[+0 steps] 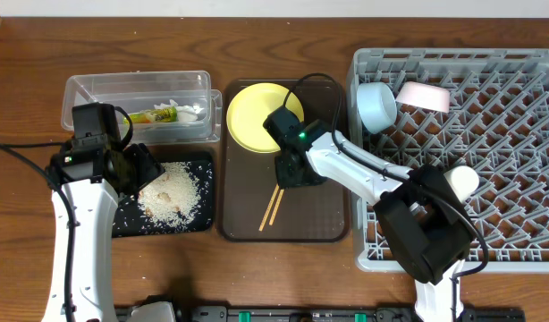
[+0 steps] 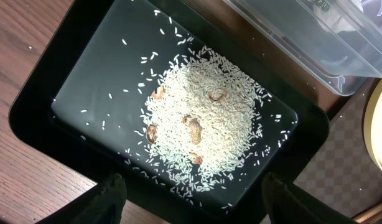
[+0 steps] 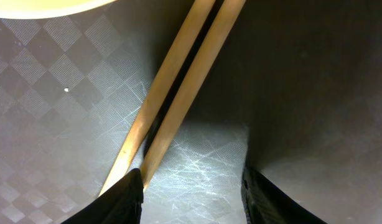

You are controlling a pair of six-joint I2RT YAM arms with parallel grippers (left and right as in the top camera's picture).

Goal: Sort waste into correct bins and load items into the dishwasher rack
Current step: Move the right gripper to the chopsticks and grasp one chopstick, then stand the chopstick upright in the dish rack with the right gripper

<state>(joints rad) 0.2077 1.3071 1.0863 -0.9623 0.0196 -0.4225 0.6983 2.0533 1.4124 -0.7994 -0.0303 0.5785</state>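
Note:
My left gripper [image 1: 136, 170] [image 2: 194, 190] is open and empty above the near edge of the black tray [image 1: 122, 219] [image 2: 85, 81], which holds a pile of rice [image 1: 172, 192] [image 2: 206, 118] with a few brown bits. My right gripper [image 1: 292, 172] [image 3: 192, 190] is open, low over the brown serving tray [image 1: 319, 215] [image 3: 54, 93]. The wooden chopsticks [image 1: 273, 207] [image 3: 178, 93] lie by its left finger. The yellow plate [image 1: 257, 116] [image 3: 41, 5] sits at the tray's far end. The clear tub [image 1: 140, 89] [image 2: 315, 37] holds the wrapper [image 1: 154, 114] and tissue [image 1: 190, 107].
The grey dishwasher rack [image 1: 489, 215] fills the right side. It holds a light blue bowl [image 1: 377, 105], a pale pink bowl [image 1: 424, 97] and a small white cup [image 1: 462, 179]. The right arm reaches from the rack's front across to the serving tray.

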